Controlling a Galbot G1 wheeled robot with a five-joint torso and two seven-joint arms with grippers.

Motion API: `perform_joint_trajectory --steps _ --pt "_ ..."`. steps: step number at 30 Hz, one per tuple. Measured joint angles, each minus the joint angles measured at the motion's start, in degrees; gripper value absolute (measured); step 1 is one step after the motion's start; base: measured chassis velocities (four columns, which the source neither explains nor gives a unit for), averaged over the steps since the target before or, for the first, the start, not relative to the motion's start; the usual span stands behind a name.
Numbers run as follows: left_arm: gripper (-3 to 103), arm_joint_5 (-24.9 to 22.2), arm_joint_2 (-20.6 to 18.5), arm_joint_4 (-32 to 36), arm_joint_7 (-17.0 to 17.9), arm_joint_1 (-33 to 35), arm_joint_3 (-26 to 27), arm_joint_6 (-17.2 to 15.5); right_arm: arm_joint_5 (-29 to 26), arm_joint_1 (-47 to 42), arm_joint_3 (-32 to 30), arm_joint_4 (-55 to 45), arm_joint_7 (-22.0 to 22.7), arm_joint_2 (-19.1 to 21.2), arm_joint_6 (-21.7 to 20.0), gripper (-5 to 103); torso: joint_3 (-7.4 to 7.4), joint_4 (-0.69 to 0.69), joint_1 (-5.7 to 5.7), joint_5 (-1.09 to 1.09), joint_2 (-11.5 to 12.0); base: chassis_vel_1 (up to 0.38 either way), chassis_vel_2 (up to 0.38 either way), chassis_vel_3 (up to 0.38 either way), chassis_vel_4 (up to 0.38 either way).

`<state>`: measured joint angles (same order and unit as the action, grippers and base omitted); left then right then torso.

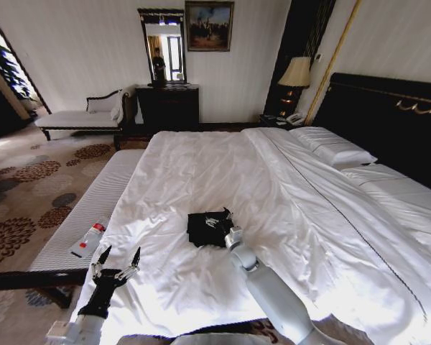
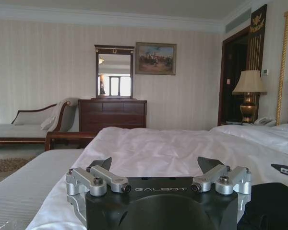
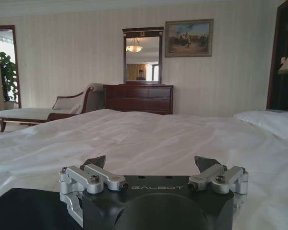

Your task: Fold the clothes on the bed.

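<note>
Two pincers in play. Right pincer (image 1: 223, 221) is at bed centre, fingers apart, tips at the 12 o'clock edge of the shirt (image 1: 205, 228); whether they touch the cloth, can't tell. In the right wrist view the right pincer (image 3: 152, 163) is spread wide over white sheet, with black fabric (image 3: 26, 208) just beside its body. Shirt is a small bunched black heap on the bed (image 1: 201, 165), roughly mid-mattress, toward the 6 o'clock end.

Left pincer (image 1: 116, 259) sits at 8 o'clock from the shirt, well apart from it, over the bed's near-left corner, fingers apart, gripping nothing. Left wrist view shows the left pincer (image 2: 156, 165) open, sheet ahead, the right pincer's tip (image 2: 284, 169) farther off.

Bench (image 1: 86, 219) runs along the bed's 9 o'clock side, a small white tube (image 1: 88, 239) lying on it. Pillows (image 1: 332, 146) at 2 o'clock, near the headboard (image 1: 388, 122).
</note>
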<state>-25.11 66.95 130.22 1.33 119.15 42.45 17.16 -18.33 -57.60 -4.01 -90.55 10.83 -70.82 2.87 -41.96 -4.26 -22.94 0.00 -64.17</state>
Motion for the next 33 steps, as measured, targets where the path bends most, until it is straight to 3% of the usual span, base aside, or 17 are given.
perform_joint_trajectory --steps 2,11,24,33 --pt "100 0.0 0.0 0.0 0.0 0.0 0.0 0.0 0.86 -3.1 -5.17 -2.18 -0.6 1.51 1.49 100 0.0 0.0 0.0 0.0 0.0 0.0 0.0 0.0 0.0" --pt "100 0.0 0.0 0.0 0.0 0.0 0.0 0.0 2.55 -12.31 -14.97 -9.12 -2.28 5.58 3.14 100 0.0 0.0 0.0 0.0 0.0 0.0 0.0 0.0 0.0" --pt "100 0.0 0.0 0.0 0.0 0.0 0.0 0.0 -2.93 -25.63 -26.84 -18.43 -4.89 10.61 5.58 100 0.0 0.0 -0.01 0.0 0.0 0.0 0.0 0.0 0.0" --pt "100 0.0 0.0 0.0 0.0 0.0 0.0 0.0 -4.17 -34.01 -33.46 -24.4 -5.65 7.81 6.79 100 0.0 0.01 -0.01 -0.01 -0.01 0.0 0.0 0.0 0.0"
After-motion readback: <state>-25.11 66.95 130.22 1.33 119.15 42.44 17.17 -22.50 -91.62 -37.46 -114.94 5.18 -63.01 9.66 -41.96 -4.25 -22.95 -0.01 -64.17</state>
